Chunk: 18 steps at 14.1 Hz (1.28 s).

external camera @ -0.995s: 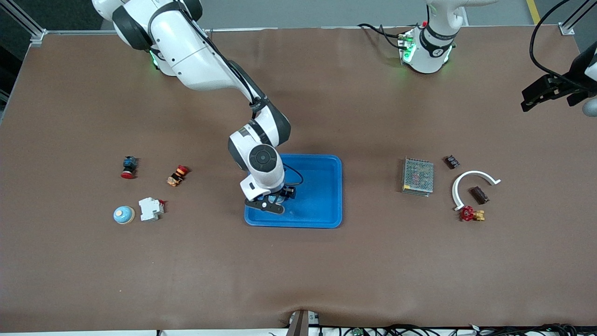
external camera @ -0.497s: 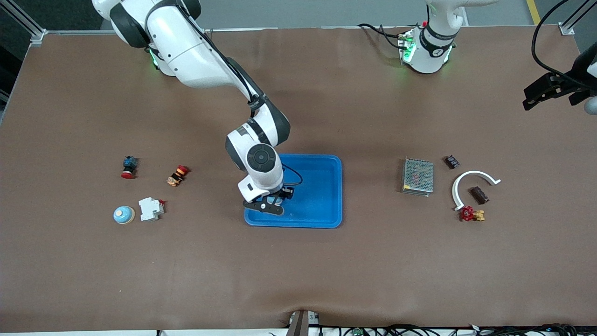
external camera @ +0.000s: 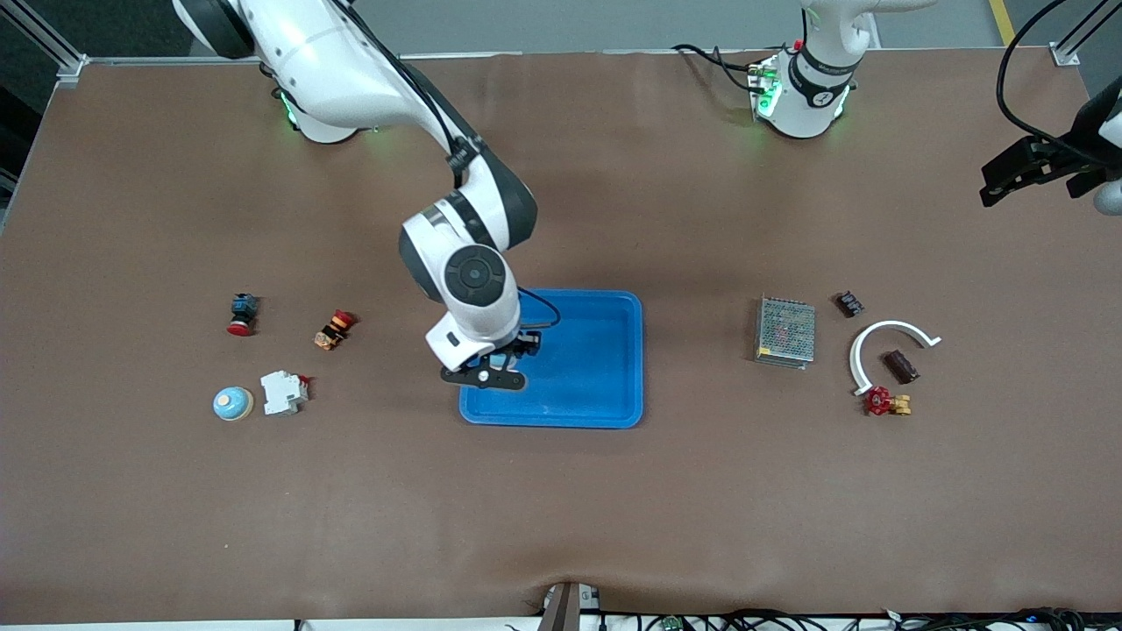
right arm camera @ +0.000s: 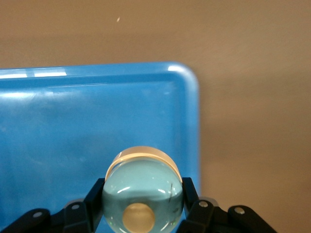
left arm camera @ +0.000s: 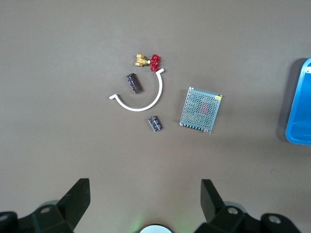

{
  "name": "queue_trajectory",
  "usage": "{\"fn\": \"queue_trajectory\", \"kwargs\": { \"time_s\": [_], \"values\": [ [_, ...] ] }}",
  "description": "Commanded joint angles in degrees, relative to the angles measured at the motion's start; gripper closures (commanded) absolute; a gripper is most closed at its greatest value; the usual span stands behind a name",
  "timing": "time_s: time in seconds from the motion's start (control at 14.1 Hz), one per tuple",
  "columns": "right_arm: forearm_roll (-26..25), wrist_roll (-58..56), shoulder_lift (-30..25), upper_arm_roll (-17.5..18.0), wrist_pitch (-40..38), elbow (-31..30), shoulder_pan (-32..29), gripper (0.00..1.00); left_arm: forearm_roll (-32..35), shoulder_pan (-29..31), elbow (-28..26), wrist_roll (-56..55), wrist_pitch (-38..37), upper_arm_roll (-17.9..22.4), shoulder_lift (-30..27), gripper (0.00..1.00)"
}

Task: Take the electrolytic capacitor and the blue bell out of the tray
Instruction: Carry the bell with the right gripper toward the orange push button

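My right gripper (external camera: 491,370) is shut on a light-blue dome bell (right arm camera: 142,182) with a tan knob and holds it over the corner of the blue tray (external camera: 614,350) toward the right arm's end, nearest the front camera. In the front view the hand hides most of that bell. A dark brown cylindrical capacitor (external camera: 900,366) lies inside a white arc (external camera: 885,337) at the left arm's end; it also shows in the left wrist view (left arm camera: 134,82). My left gripper (external camera: 1021,171) is open and empty, high over that end of the table.
A second light-blue bell (external camera: 232,403), a white breaker (external camera: 283,392) and two red-capped switches (external camera: 241,314) (external camera: 333,329) lie toward the right arm's end. A metal mesh box (external camera: 785,330), a small black part (external camera: 848,304) and a red valve (external camera: 884,401) lie near the capacitor.
My right gripper has risen and shifted a little toward the right arm's end of the tray with the bell held. The left gripper has barely moved.
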Motion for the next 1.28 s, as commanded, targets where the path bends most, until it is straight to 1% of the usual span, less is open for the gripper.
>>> {"fn": "queue_trajectory", "kwargs": {
  "time_s": [0.0, 0.36, 0.57, 0.71, 0.92, 1.07, 1.21],
  "values": [
    [0.07, -11.92, -5.69, 0.73, -6.75, -1.81, -4.66, 0.64, -1.06, -0.35, -0.89, 1.08, -0.56, 0.47, -1.09, 0.0],
    [-0.2, -30.91, -11.41, 0.47, -14.33, -3.3, -12.04, 0.64, -1.06, -0.35, -0.98, 1.17, -0.56, 0.47, -0.74, 0.0],
    [-0.81, -39.36, -16.23, 0.47, -12.68, -9.78, -15.3, 0.64, -0.79, -0.52, -0.81, 1.08, -0.47, 0.47, -0.21, 0.0],
    [-0.9, -43.84, -19.83, 0.47, -9.17, -16.18, -17.75, 0.64, -0.79, -0.7, -0.54, 1.08, -0.21, 0.39, -0.03, 0.0],
    [-0.99, -49.57, -26.34, 0.38, 2.24, -30.5, -20.22, 0.64, -0.97, -0.61, -0.72, 1.08, -0.29, 0.3, -0.3, 0.0],
    [-0.99, -54.3, -27.76, 0.38, 8.05, -36.76, -22.76, 0.64, -0.97, -0.7, -0.54, 1.08, -0.29, 0.3, -0.3, 0.0],
    [-0.99, -60.8, -27.94, 0.47, 12.27, -41.16, -26.36, 0.64, -1.05, -0.53, -0.54, 1.08, -0.29, -0.58, -0.38, 0.0]
  ]
}}
